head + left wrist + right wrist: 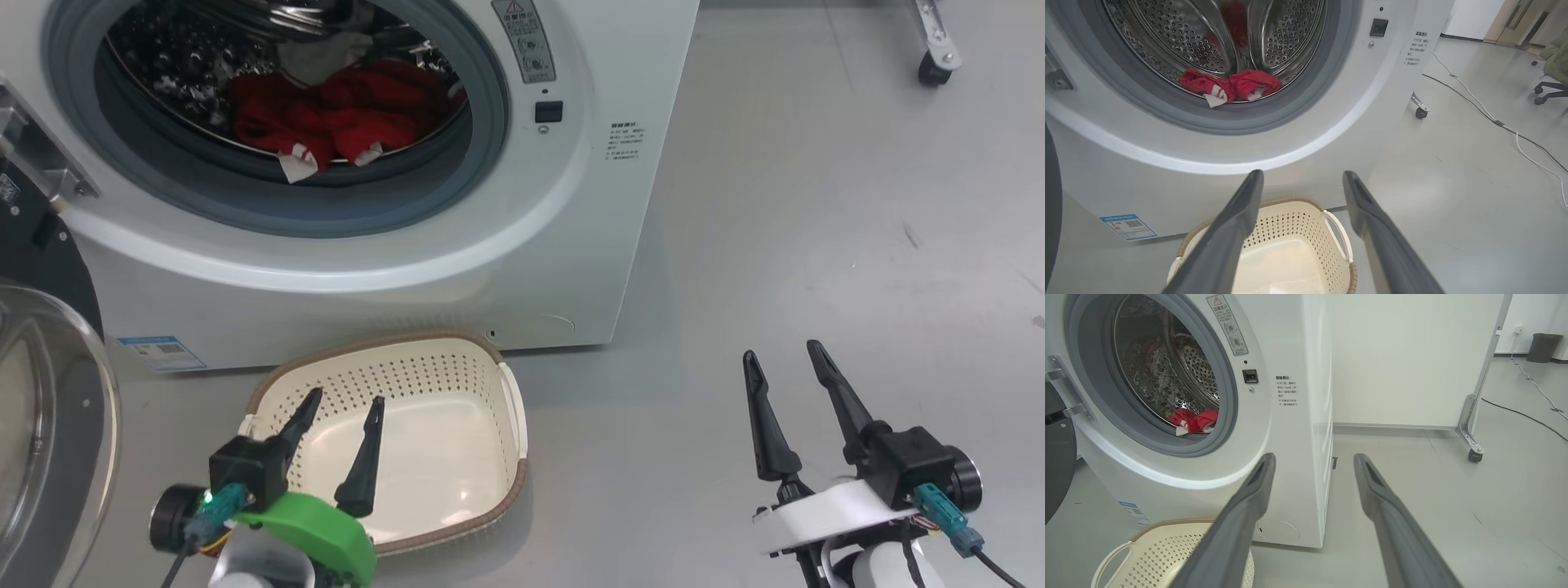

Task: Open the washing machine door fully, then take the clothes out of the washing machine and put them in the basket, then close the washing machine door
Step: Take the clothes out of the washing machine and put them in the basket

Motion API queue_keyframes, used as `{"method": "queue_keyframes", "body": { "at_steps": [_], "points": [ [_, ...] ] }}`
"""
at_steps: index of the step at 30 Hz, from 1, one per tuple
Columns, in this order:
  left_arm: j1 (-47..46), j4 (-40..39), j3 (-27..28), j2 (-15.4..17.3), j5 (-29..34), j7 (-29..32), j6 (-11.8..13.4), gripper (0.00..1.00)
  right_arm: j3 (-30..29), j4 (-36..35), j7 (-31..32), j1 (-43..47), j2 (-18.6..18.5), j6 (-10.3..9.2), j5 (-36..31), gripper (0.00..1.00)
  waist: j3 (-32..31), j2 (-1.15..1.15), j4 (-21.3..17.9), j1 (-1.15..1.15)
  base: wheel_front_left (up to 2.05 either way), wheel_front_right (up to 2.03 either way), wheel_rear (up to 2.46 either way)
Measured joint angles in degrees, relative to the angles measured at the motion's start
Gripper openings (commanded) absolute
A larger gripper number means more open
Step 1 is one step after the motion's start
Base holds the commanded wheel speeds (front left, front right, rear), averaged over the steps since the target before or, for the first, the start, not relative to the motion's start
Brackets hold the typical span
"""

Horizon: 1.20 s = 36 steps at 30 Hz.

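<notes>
The white washing machine (522,245) stands open, its door (49,425) swung out to the left with the glass bowl facing me. Red clothes (335,114) lie at the front of the steel drum, also visible as red clothes (1229,83) and red clothes (1194,419). The cream basket (424,367) sits empty on the floor just in front of the machine. My left gripper (343,400) hovers open above the basket's near side, nothing between its fingers. My right gripper (788,355) is open over bare floor to the right of the machine.
A caster wheel (933,69) of a metal frame stands at the far right, with a white partition (1404,359) behind the machine. Cables (1494,120) run across the grey floor. An office chair base (1549,90) sits far right.
</notes>
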Motion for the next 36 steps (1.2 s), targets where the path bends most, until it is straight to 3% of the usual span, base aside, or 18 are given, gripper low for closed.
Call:
{"method": "queue_keyframes", "body": {
  "at_steps": [9, 25, 36],
  "points": [
    [-10.5, 4.6, 1.2, 0.1, -0.2, 6.9, 0.0, 1.00, 2.2, -1.7, 0.0, -4.2, 0.0, 0.04, -0.8, 1.00, 6.9, 0.00, -1.1, 0.00, 0.00, 0.00, 0.00],
    [-34.8, 7.2, 4.9, 4.7, -4.1, 22.4, -1.5, 1.00, 5.0, -4.9, 0.0, -11.1, -0.2, -1.13, 2.0, 1.00, 19.6, 0.00, -5.9, 0.00, 0.00, 0.00, 0.00],
    [-48.7, 9.1, 9.0, 8.5, -4.7, 24.1, -2.0, 1.00, 7.7, -5.1, 0.0, -15.8, -0.2, -2.47, 4.8, 1.00, 26.3, 0.00, -9.9, 0.00, 0.00, 0.00, 0.00]
  ]
}}
